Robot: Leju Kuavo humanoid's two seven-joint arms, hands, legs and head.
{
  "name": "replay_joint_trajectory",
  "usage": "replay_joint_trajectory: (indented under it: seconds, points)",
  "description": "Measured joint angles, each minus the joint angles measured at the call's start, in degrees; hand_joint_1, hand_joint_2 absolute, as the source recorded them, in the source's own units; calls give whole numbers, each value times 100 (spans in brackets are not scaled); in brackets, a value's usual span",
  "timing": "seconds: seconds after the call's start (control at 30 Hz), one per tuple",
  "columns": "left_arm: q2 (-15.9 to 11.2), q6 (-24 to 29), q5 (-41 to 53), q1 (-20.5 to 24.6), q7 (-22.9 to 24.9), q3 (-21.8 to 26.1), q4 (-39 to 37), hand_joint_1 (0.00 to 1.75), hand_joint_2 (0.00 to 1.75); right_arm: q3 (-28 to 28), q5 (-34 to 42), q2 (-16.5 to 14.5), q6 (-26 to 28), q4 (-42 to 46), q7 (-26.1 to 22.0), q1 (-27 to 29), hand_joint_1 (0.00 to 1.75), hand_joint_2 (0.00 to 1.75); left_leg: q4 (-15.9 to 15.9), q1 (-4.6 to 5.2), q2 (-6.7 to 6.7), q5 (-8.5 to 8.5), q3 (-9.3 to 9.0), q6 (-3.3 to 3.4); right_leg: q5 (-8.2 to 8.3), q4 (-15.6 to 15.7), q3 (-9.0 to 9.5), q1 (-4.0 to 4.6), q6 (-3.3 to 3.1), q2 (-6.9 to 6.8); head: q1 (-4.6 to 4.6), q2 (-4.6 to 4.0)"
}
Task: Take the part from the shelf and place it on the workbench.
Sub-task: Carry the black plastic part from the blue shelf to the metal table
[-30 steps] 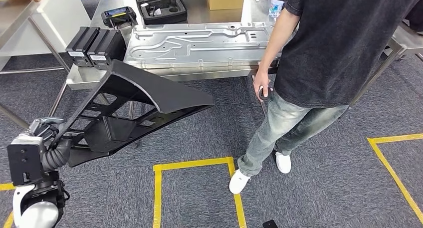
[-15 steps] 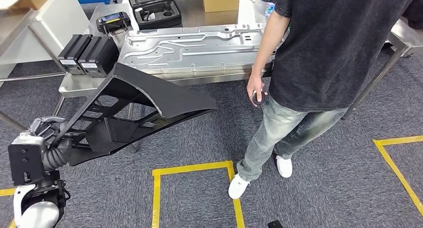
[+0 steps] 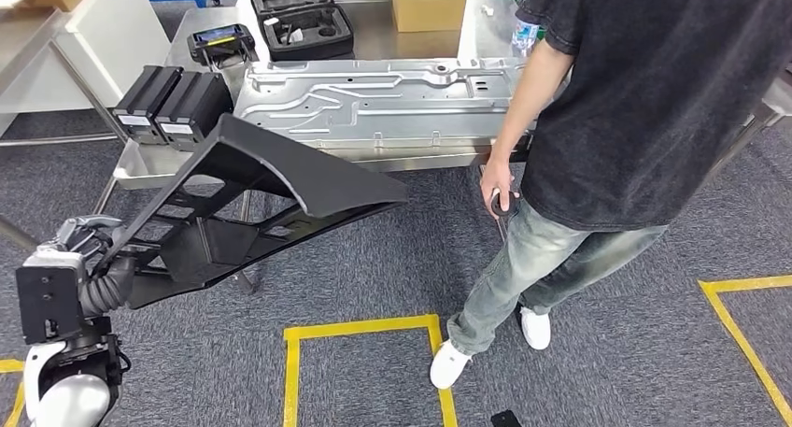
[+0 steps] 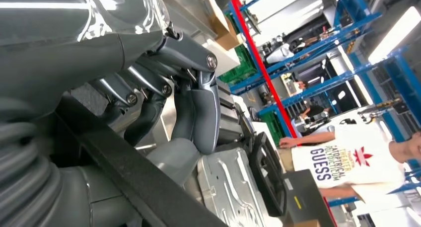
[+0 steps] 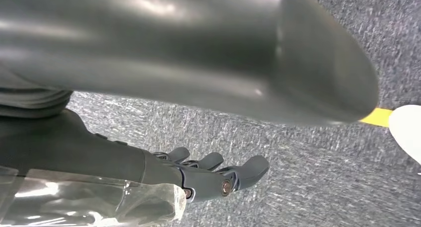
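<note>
You see the left hand [image 3: 82, 245] clamped on the near end of the black plastic frame part [image 3: 271, 189]. In the left wrist view, its fingers [image 4: 198, 113] curl over a black bar of the part [image 4: 134, 172]. The part is held in the air and slopes up from the hand toward the steel desk [image 3: 149, 161], with its broad curved end level with the desk's front edge. It does not rest on the desk.

On the desk you see a large stamped metal panel [image 3: 383, 100], two black battery-like boxes [image 3: 173, 105] just beside the panel's left end, a black foam-lined case [image 3: 304, 21] behind them and a cardboard box [image 3: 428, 2] at the back.

The right hand [image 5: 213, 175] hangs over the grey carpet with its fingers loosely apart and nothing in them.

A person in a black T-shirt [image 3: 654, 100] stands at the desk's right end, one hand [image 3: 497, 182] down holding a small dark object. Yellow tape [image 3: 360, 332] marks the carpet.
</note>
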State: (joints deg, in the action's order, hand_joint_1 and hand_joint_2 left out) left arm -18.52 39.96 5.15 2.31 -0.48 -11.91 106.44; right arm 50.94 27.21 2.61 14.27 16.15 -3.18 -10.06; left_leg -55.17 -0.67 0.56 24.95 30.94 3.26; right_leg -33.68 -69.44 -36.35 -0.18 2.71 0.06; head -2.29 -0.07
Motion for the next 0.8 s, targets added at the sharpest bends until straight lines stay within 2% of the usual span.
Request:
replay_joint_trajectory:
  seconds: [0.03, 0.07, 0.1, 0.17, 0.2, 0.27, 0.3, 0.37, 0.4, 0.43, 0.5, 0.53, 0.57, 0.6, 0.67, 0.7, 0.73, 0.8]
  points:
    - [-1, 0, 1, -1, 7, -7, 0, 175, 175, 0, 0, 0, -3, 0, 1, 8, 0, 0, 0, 2, 6, 36, -35, 5, -46, -249, -208, 0, 5, 0, 1, 0]
    - [-1, 0, 5, -1, 17, -13, 0, 175, 175, 0, 0, 0, -4, 0, 1, 16, 0, 0, 0, 2, 15, 79, -85, 3, 21, -290, -322, 0, 1, -1, 1, 0]
    - [-1, 0, 18, 1, 32, -17, 0, 175, 175, -1, 0, 1, -4, 0, 1, 22, 0, 0, 1, 1, 24, 126, -148, -5, 203, -98, -322, 1, -11, -1, 2, 0]
    - [-1, 0, 71, 18, 77, -23, 0, 175, 175, -1, -2, 5, -7, 0, -1, 23, 0, 0, 15, -6, 39, 224, -301, -31, 764, 712, -92, 16, -64, 1, 2, 0]
    - [-2, 0, 109, 29, 108, -29, -1, 175, 175, -1, -4, 8, -11, 0, 0, 18, 0, 0, 34, -7, 46, 265, -364, -54, 926, 1057, 25, 36, -95, 2, 4, 0]
    - [-8, 0, 197, 49, 182, -41, -2, 175, 175, -1, -6, 10, -25, 0, 0, 10, 0, 0, 85, -6, 58, 302, -449, -120, 1052, 1404, 154, 75, -172, 8, 13, 0]
    - [-14, 0, 242, 53, 215, -48, -3, 175, 175, -1, -4, 10, -34, 0, 0, 7, 0, 0, 102, 4, 63, 293, -479, -156, 1030, 1440, 194, 79, -206, 11, 16, 0]
    - [-33, 0, 316, 69, 262, -58, -5, 175, 175, -1, 4, -1, -50, 0, -4, 2, 0, 0, 13, 7, 49, 302, -504, -203, 1105, 1538, 320, 44, -276, 11, 14, 1]
    - [-45, 0, 355, 88, 284, -61, -5, 175, 175, -1, 15, -7, -57, 0, -6, -9, 0, 0, -160, 5, 40, 360, -431, -227, 1095, 1555, 381, 26, -302, 8, 5, 1]
    - [-58, 0, 397, 105, 314, -61, -5, 175, 175, -2, 28, -14, -62, 0, -12, -21, 0, 0, -460, -5, 31, 473, -272, -249, 1079, 1570, 427, 12, -323, 7, -4, 1]
    - [-80, 0, 483, 117, 391, -59, -5, 175, 175, -4, 69, -26, -74, 0, -40, -30, 0, 0, -1223, -23, 27, 769, 210, -296, 1023, 1572, 473, 10, -345, 9, -20, 0]
    - [-89, 0, 508, 111, 433, -57, -6, 175, 175, -4, 91, -38, -79, 0, -62, -19, 0, 0, -1489, -35, 25, 873, 425, -313, 992, 1572, 496, 9, -340, 12, -22, 0]
    - [-98, -1, 524, 105, 473, -54, -7, 175, 175, -4, 121, -58, -85, 0, -88, -2, 0, 0, -1551, -50, 22, 859, 552, -335, 959, 1571, 527, 6, -329, 16, -25, 0]
    - [-109, -1, 534, 103, 513, -49, -7, 175, 175, -4, 151, -85, -92, 0, -117, 16, 0, 0, -1388, -67, 16, 706, 570, -363, 922, 1570, 568, -1, -311, 20, -26, 0]
    - [-137, 0, 548, 104, 577, -35, -8, 175, 175, -5, 202, -137, -111, 0, -174, 38, 0, 0, -597, -107, -13, 142, 363, -420, 841, 1569, 665, -17, -253, 25, -28, 0]
    - [-150, 0, 558, 108, 608, -29, -10, 175, 175, -6, 219, -157, -119, 0, -196, 38, 0, 0, -244, -103, -28, -36, 262, -417, 807, 1567, 700, -18, -219, 25, -30, -1]
    - [-163, 0, 572, 112, 637, -26, -12, 175, 175, -9, 235, -170, -122, 0, -209, 35, 0, 0, -25, -91, -40, -145, 193, -384, 775, 1567, 713, -14, -183, 25, -28, -1]
    - [-188, 1, 608, 114, 686, -21, -16, 175, 175, -13, 261, -195, -123, 0, -215, 31, 0, 0, 52, -53, -41, -133, 180, -258, 742, 1557, 727, -1, -115, 19, -21, -1]
